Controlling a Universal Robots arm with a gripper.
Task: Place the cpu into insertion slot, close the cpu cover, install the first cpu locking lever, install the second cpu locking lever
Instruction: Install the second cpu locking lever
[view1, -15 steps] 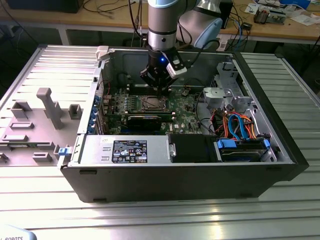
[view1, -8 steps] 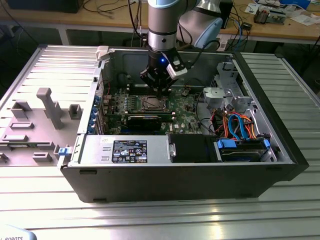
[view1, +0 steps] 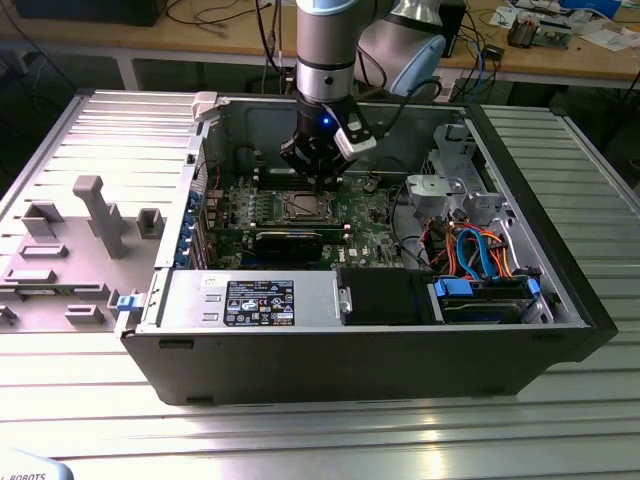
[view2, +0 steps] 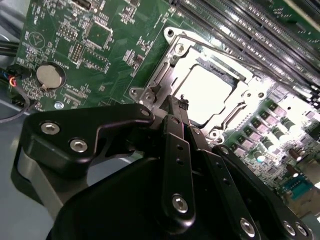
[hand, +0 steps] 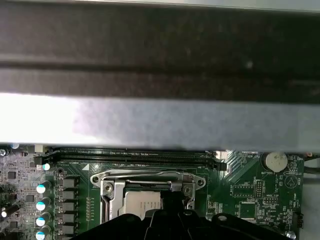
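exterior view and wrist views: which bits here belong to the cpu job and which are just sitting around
Part of the job:
- cpu, seated in the insertion slot
- cpu cover, down over it
- end effector, at the cover's edge

Just lying about:
- coin battery
- graphics card
- orange and blue cables
- grey fixture blocks
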